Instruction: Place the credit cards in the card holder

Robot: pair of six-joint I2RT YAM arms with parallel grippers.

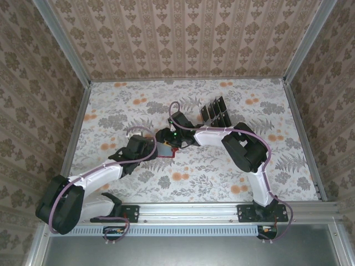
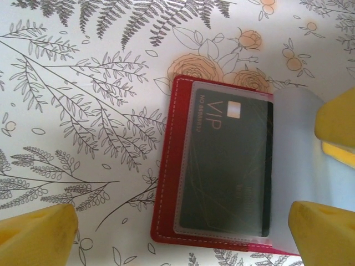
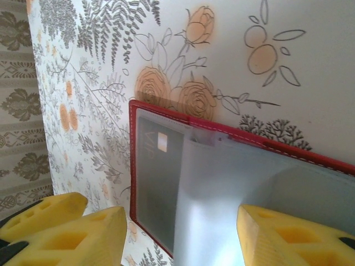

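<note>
While the card holder [image 2: 166, 166] lies opened flat on the floral-printed bench [image 1: 266, 166], its red stitched cover frames a cloudy, translucent pocket. One thin dark credit card [image 2: 233, 172], lettered "VIP" in gold, sits inside that pocket. Left end effector [image 2: 180, 235]: released, yellow foam wedges spread either side of the holder. Right end effector [image 3: 183, 235]: released, jaws apart over the holder's pale sleeve. More dark cards [image 1: 215, 110] stand on edge beyond the holder.
</note>
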